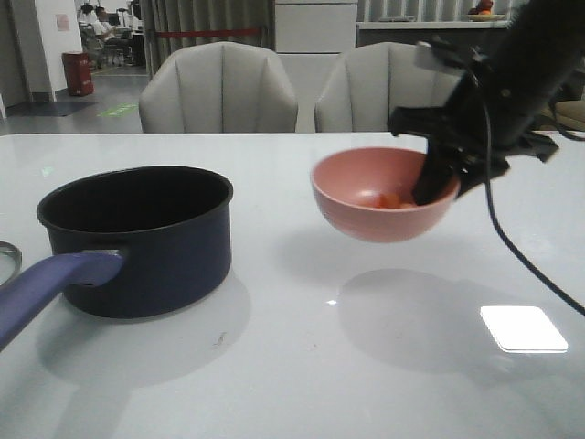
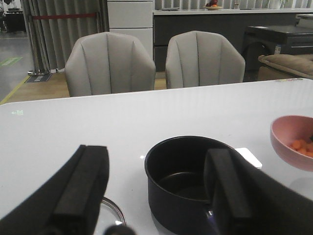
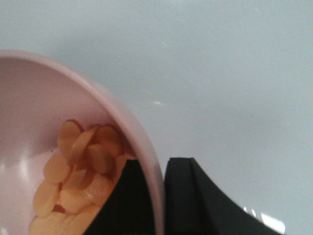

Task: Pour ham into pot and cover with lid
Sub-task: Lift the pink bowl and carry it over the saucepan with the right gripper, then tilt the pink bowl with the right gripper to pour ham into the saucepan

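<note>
Above the glossy white table [image 1: 302, 366], the right gripper [image 1: 445, 186] pinched the pink bowl's [image 1: 366, 218] rim; the left gripper [image 2: 156, 196] gaped empty; grey chairs [image 1: 219, 91] stood behind.

Two pale grey chairs [image 1: 219, 89] [image 1: 388, 87] stand side by side behind the glossy white worktop [image 1: 302, 366]. A white cabinet [image 1: 315, 27] rises between them at twelve o'clock. A red bin [image 1: 79, 73] sits at ten o'clock. A bright light patch [image 1: 523, 328] gleams at four o'clock.
</note>
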Available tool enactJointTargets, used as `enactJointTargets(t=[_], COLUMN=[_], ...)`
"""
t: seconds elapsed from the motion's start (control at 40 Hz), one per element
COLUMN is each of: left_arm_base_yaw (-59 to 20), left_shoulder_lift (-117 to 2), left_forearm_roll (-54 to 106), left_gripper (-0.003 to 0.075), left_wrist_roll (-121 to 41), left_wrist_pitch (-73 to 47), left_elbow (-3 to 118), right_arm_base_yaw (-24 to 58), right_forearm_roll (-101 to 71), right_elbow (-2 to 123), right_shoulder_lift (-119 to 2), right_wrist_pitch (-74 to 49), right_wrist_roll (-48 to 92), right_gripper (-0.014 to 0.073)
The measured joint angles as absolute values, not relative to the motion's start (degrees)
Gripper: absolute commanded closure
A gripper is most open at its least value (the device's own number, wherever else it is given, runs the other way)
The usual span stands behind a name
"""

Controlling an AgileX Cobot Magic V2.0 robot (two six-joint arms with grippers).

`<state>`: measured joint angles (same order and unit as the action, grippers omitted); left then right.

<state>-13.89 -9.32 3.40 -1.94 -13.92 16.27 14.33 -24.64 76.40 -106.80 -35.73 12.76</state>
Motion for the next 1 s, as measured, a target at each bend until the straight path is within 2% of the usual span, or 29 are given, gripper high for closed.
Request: enactJointTargets(t=[0.25, 0.55, 0.824, 0.999], left_arm_base_yaw=[-13.9, -13.9, -13.9, -13.9], left_shoulder_lift=[-9.3, -9.3, -9.3, -9.3], left_forearm_roll=[3.4, 3.4, 3.4, 3.4], left_gripper=[0.0266, 0.0266, 0.0265, 0.0265], left_wrist_roll=[-1.9, -1.9, -1.9, -1.9], left_wrist_pitch=[-13.9, -13.9, -13.9, -13.9], left_elbow=[16.3, 16.3, 16.3, 16.3], right_arm_base_yaw=[26.2, 38.2, 42.0, 42.1], right_forearm_roll=[-24.6, -24.1, -23.5, -14.8], right_elbow=[80.8, 80.9, 80.0, 76.6], right_shoulder_lift=[-103.1, -104.5, -110.4, -114.4], right_wrist_pitch=[-28.5, -5.1, 19.9, 38.3], right_wrist_roll=[15.3, 21.8, 26.9, 27.6], right_gripper=[0.0454, 0.0454, 0.0455, 0.0455])
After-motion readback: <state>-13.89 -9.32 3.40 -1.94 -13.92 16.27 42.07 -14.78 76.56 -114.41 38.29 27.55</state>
